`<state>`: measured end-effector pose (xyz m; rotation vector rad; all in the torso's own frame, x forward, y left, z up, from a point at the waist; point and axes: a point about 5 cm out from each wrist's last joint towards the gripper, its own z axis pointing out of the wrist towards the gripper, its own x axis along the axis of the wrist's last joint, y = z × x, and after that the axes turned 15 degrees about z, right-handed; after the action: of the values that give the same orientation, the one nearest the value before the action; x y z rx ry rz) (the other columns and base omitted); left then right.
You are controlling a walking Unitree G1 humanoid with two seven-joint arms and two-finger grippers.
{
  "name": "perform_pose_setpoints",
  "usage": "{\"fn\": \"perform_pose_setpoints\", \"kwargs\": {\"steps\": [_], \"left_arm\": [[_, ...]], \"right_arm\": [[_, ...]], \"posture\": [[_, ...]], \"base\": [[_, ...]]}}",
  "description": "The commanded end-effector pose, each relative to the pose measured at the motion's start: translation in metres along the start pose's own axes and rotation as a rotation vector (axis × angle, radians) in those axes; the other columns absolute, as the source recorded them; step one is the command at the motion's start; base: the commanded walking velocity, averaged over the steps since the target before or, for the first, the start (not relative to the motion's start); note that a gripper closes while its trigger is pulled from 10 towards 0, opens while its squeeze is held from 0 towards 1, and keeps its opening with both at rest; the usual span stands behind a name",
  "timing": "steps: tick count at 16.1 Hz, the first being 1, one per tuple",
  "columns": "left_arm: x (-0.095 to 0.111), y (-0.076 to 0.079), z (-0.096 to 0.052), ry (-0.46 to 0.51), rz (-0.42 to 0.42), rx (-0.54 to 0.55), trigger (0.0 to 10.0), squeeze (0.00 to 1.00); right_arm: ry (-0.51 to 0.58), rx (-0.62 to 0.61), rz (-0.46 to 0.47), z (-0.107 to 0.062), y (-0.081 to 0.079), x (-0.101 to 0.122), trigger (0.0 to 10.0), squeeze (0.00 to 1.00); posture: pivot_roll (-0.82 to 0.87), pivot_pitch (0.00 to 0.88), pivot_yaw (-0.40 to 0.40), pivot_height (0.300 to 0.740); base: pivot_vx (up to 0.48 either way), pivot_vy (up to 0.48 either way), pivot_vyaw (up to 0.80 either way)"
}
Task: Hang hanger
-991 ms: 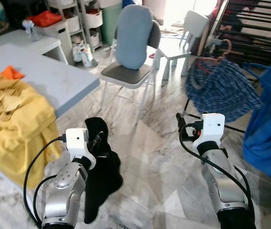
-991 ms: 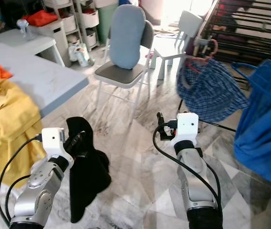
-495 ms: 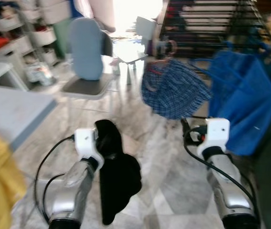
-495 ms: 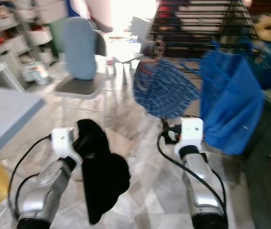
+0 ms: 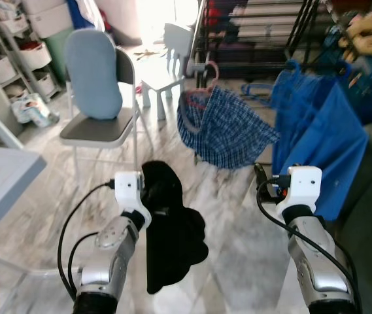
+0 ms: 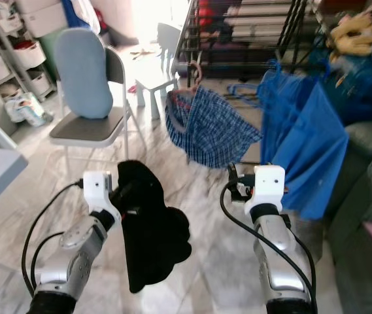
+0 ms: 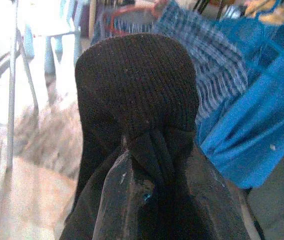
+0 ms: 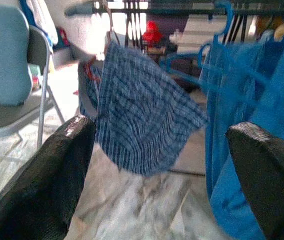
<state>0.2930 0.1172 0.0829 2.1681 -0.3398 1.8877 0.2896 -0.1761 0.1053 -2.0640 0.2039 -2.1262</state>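
Observation:
My left gripper [image 5: 152,197] is shut on a black knit garment [image 5: 170,235] that hangs down over the marble floor. In the left wrist view the cloth [image 7: 137,95] bunches between the fingers [image 7: 114,200] and hides whatever is inside it. My right gripper [image 5: 259,175] is held level beside it, and its two fingers [image 8: 57,175] stand wide open with nothing between them. Ahead stands a dark drying rack [image 5: 251,33]. On it a blue checked garment [image 5: 223,134] hangs from a reddish hanger [image 5: 202,69], with a plain blue garment [image 5: 316,137] on a blue hanger to its right.
A folding chair [image 5: 101,127] with a pale blue cushion stands ahead on the left, with a small white chair [image 5: 166,59] behind it. A grey table corner [image 5: 2,183] juts in at the left. A grey sofa [image 6: 369,196] lies at the right. Shelving stands far left.
The camera has swung to the right: the table and yellow cloth have slid out, and the rack now stands ahead. My left gripper still holds the black garment.

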Motion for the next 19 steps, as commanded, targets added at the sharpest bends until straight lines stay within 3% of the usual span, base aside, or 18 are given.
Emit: {"fn": "perform_pose_setpoints", "kwargs": {"steps": [1, 7, 13, 17, 19], "left_arm": [[0.0, -0.011, -0.003, 0.001, 0.005, 0.036, 10.0, 0.0], [-0.006, -0.009, -0.008, -0.026, -0.001, 0.032, 10.0, 0.0], [-0.001, -0.005, -0.006, -0.019, -0.03, 0.054, 10.0, 0.0], [-0.003, 0.003, -0.01, -0.026, -0.052, 0.054, 10.0, 0.0], [0.001, 0.0, -0.013, -0.003, -0.062, 0.087, 10.0, 0.0]], "right_arm": [[-0.011, 0.022, 0.005, 0.0, -0.008, -0.002, 10.0, 0.0], [-0.01, 0.042, 0.005, 0.01, -0.014, 0.0, 10.0, 0.0], [-0.03, 0.052, 0.013, 0.006, -0.019, -0.007, 10.0, 0.0], [-0.034, 0.058, -0.007, 0.013, -0.015, -0.004, 10.0, 0.0], [-0.052, 0.103, -0.007, 0.017, -0.024, -0.006, 10.0, 0.0]], "posture": [[-0.16, 0.0, 0.078, 0.74], [-0.14, 0.0, 0.074, 0.74], [-0.13, 0.0, 0.064, 0.74], [-0.12, 0.0, 0.037, 0.74], [-0.09, 0.0, 0.006, 0.74]], "base": [[0.0, 0.446, 0.0], [0.0, 0.454, 0.0], [0.0, 0.0, 0.0], [0.0, 0.0, 0.0], [0.0, 0.0, 0.0]]}}
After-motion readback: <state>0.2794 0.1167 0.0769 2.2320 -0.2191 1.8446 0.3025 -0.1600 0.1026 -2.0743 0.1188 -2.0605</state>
